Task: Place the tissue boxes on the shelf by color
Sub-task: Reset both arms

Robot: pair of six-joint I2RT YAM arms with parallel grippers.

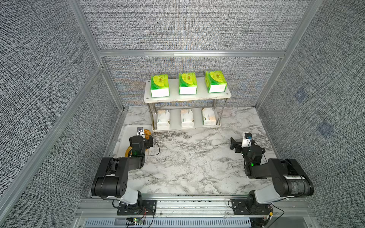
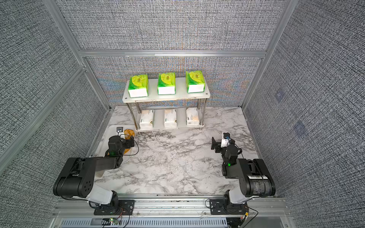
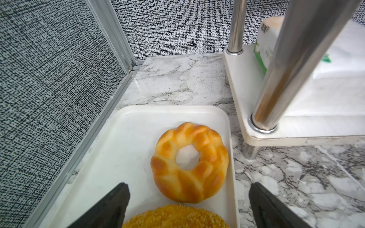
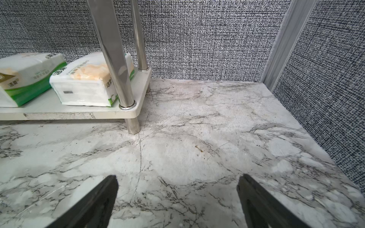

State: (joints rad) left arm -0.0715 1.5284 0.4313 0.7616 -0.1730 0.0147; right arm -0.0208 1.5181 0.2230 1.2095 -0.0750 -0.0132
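While three green boxes (image 1: 160, 85) line the top of the shelf (image 1: 173, 94) and three white boxes (image 1: 187, 118) its lower board, the left gripper (image 3: 188, 185) and right gripper (image 4: 177, 177) hang spread apart, empty.

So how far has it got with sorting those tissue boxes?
It looks finished. Three green tissue boxes sit on the shelf's top board, three white tissue boxes on the lower one. Nothing is in hand: the left gripper and the right gripper are open and empty. No box remains off the shelf.
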